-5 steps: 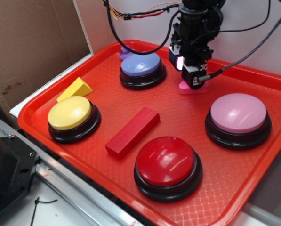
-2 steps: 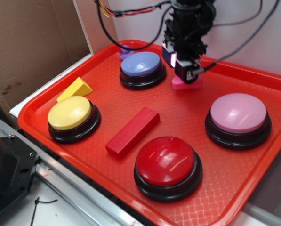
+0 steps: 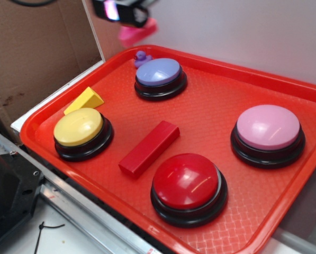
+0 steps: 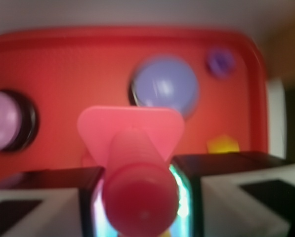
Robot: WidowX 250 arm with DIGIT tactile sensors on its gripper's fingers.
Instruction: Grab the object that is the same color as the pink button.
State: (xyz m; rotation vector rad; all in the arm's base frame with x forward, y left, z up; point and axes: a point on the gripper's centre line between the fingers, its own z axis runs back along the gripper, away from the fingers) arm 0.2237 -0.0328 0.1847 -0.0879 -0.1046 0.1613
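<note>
A: Where's the pink bolt (image 3: 138,33)?

B: Up in the air at the far left, above the back rim of the red tray (image 3: 226,71), clear of everything on it. On my wrist feed the bolt (image 4: 137,163) fills the middle, ridged post toward the camera, flat rounded-triangle base beyond it.

A: Claw?

B: The claw (image 3: 127,11) is clenched on the bolt; the wrist view shows its two blocks pressing the post from either side. In the exterior view only the claw's lower part shows, at the top edge.

A: The pink button?

B: The pink button (image 3: 268,128) sits at the right of the tray on its black base, well apart from the bolt. On the wrist view the button (image 4: 3,121) is at the left edge, blurred.

A: Rest of the tray?

B: Lavender button (image 3: 159,73) at the far side, small purple duck (image 3: 141,57) just behind it. Red button (image 3: 186,181) near me, red block (image 3: 149,147) lying beside it to the left. Yellow button (image 3: 79,127) at left, yellow wedge (image 3: 84,100) just behind that.
</note>
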